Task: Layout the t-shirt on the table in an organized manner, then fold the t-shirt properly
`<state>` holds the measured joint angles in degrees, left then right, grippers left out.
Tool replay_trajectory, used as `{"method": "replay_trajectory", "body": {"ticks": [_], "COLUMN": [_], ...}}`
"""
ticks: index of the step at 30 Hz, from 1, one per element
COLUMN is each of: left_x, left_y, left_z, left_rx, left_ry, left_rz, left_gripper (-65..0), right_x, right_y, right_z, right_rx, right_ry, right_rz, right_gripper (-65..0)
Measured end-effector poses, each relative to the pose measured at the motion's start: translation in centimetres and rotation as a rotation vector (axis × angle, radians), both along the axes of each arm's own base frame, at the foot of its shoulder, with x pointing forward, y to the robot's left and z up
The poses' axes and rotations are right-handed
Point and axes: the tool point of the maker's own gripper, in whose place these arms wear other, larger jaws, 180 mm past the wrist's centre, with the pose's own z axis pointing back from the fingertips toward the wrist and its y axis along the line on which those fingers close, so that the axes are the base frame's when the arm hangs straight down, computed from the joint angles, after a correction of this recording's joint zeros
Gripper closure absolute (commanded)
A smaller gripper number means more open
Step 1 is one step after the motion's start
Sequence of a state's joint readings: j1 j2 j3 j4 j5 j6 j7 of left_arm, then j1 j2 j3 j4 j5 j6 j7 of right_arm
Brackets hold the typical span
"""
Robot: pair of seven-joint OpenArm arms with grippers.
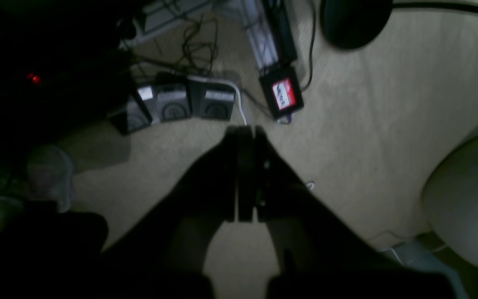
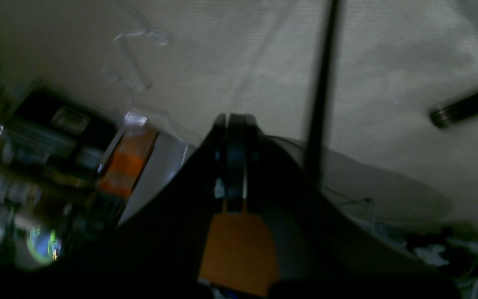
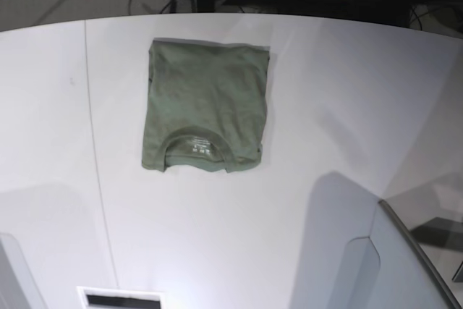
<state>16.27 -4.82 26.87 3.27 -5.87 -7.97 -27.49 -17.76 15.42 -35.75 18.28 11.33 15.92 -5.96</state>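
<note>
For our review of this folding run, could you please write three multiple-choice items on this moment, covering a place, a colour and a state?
1. Where does the t-shirt lie?
A. on the table, near its far edge
B. on the floor
C. over an arm

2. What colour is it?
A. red
B. olive green
C. white

3. How does it lie?
A. crumpled in a heap
B. spread with sleeves out
C. folded into a compact rectangle, collar up

Answers: 1 A, the base view shows it lying on the white top. 2 B, the cloth is plainly green. 3 C, straight edges, no sleeves showing.
</note>
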Motion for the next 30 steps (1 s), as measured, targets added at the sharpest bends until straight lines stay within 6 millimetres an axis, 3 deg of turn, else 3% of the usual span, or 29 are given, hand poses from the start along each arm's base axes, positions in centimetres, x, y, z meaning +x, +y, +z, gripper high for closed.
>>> {"method": "replay_trajectory", "body": {"ticks": [5,9,13,15,21,26,30], "left_x": [4.0,7.8,9.0,9.6,9.6,9.9,11.2], "left_y": [-0.1,0.4,0.4,0.4,1.5,1.9,3.5], "left_z": [-0.2,-0.2,-0.3,-0.3,-0.3,-0.3,-0.2], "left_rx": [-0.018,-0.02,-0.019,-0.019,-0.003,-0.002,0.03], "left_ry": [-0.092,-0.176,-0.189,-0.199,-0.198,-0.199,-0.224], "left_rz": [0.014,0.012,0.007,0.006,-0.006,-0.014,-0.013], "left_gripper": [0.0,0.0,0.0,0.0,0.0,0.0,0.0], "right_x": [2.0,5.1,6.6,6.9,7.4,9.0,10.1], "right_y": [-1.2,0.5,4.4,5.4,4.0,4.8,4.6], "right_z": [-0.7,-1.3,-1.8,-1.9,-1.9,-2.1,-2.2], "right_rx": [0.012,0.056,0.087,0.092,0.063,0.084,0.083], "right_ry": [-0.132,-0.259,-0.306,-0.317,-0.326,-0.35,-0.365], "right_rz": [-0.062,-0.138,-0.316,-0.36,-0.347,-0.352,-0.35], "right_gripper": [0.0,0.0,0.0,0.0,0.0,0.0,0.0]}}
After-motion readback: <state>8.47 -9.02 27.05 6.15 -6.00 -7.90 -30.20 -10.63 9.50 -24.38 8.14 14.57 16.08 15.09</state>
